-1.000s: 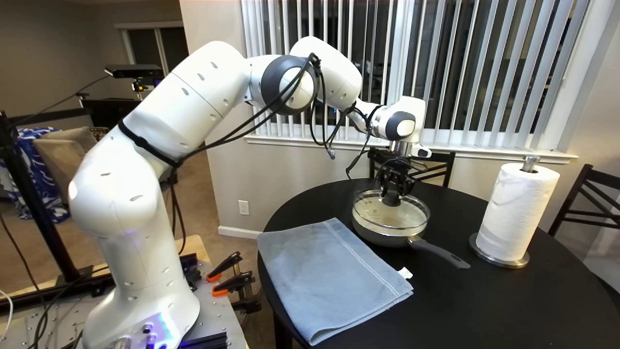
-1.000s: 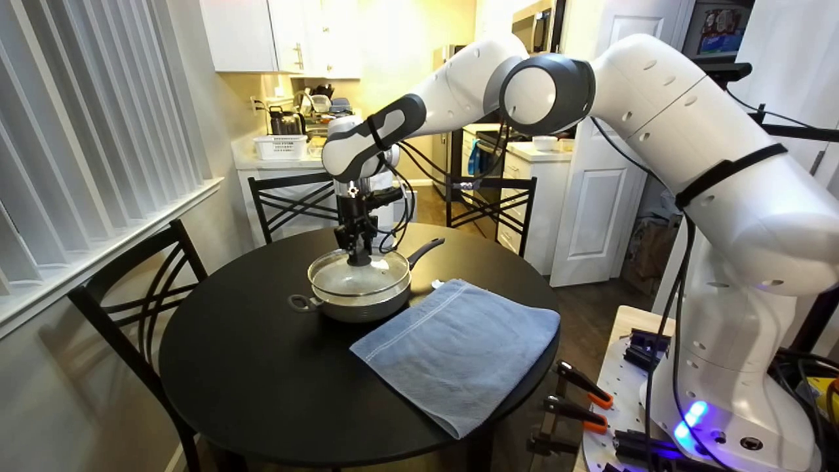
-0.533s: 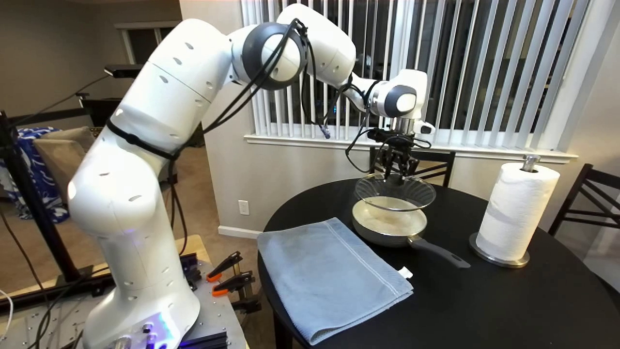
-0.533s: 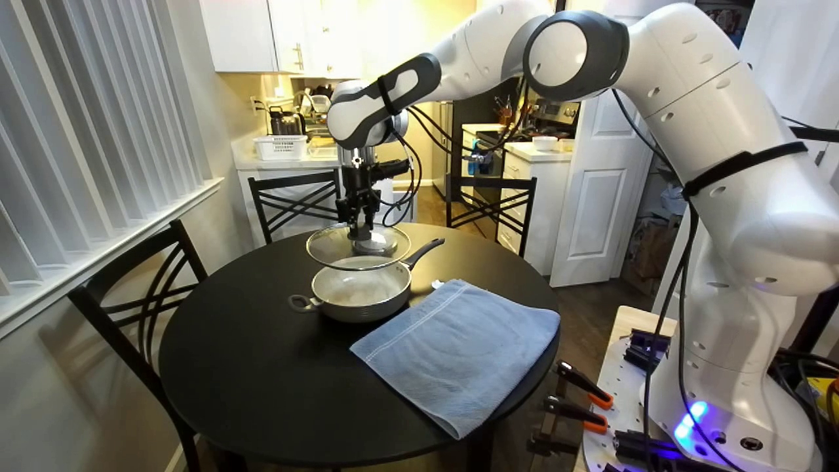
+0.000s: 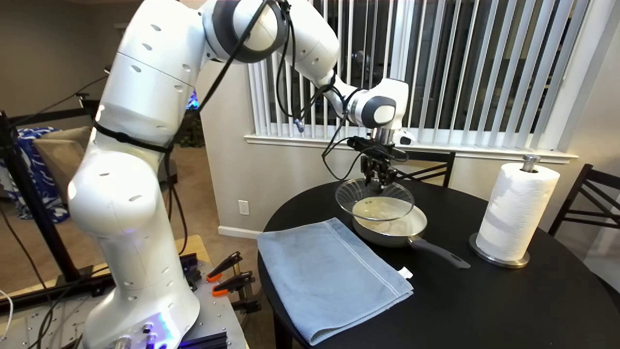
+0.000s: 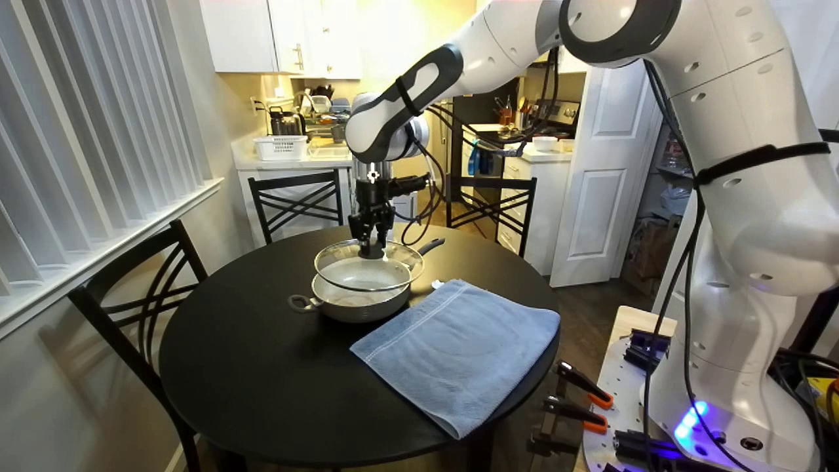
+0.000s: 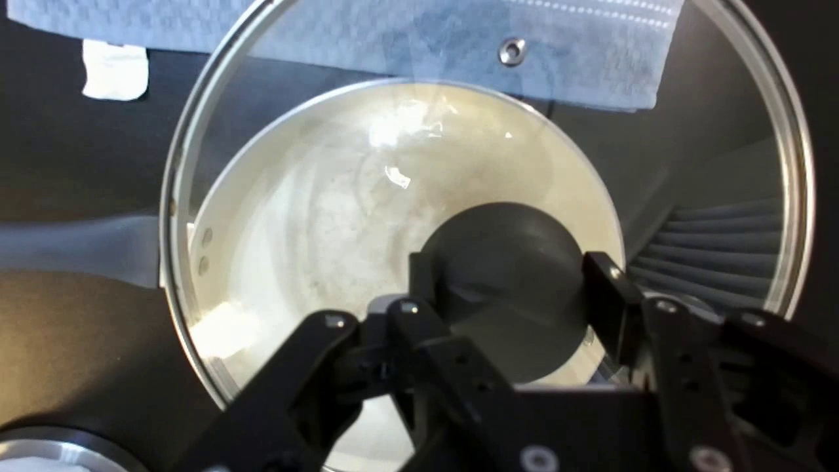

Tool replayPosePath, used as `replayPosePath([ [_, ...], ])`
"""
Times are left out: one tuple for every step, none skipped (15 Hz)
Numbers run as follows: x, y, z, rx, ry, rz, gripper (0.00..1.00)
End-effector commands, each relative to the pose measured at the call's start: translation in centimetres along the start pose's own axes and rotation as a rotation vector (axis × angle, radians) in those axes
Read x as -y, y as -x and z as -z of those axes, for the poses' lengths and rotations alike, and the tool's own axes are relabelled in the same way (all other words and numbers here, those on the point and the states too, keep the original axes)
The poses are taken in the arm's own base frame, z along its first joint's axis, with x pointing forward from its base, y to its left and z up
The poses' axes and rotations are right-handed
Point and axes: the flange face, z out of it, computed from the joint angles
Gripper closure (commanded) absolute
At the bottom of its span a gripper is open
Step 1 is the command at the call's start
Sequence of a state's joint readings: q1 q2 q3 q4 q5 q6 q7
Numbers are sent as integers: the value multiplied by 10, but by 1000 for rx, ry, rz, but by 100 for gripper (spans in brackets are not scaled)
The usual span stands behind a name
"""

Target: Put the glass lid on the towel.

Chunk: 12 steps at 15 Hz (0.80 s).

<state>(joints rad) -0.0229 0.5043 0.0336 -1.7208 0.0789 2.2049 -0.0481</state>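
A second ago the glass lid (image 5: 369,205) sat on the pale-lined frying pan (image 5: 385,240); now it hangs clear of the rim and has shifted a little toward the blue-grey towel (image 5: 334,278), though most of it is still above the pan. The fingers (image 7: 613,308) are pinching its dark knob (image 7: 505,288), one on each side. So the lift looks done and the carry begun; reaching the towel, flat on the table (image 5: 484,305), then lowering and letting go remain.

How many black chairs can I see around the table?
3. In an exterior view: the leftmost chair by the blinds, the middle chair and the rightmost chair beyond the table. Others may be hidden.
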Motion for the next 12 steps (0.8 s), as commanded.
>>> replayPosePath([
  [-2,51,-1,-48,-20,-21,67],
  [-4,63,-6,-59,-12,-21,67],
  [-5,75,-10,-69,-5,-16,67],
  [-6,88,-18,-82,4,-8,67],
  [-7,101,-24,-89,10,-4,67],
  [-7,115,-31,-96,17,-3,67],
  [-6,130,-38,-106,20,6,67],
  [-3,144,-43,-120,25,19,67],
  [0,161,-49,-132,34,32,67],
  [4,178,-54,-141,36,43,67],
  [7,195,-59,-147,39,51,67],
  [9,214,-64,-149,40,59,67],
])
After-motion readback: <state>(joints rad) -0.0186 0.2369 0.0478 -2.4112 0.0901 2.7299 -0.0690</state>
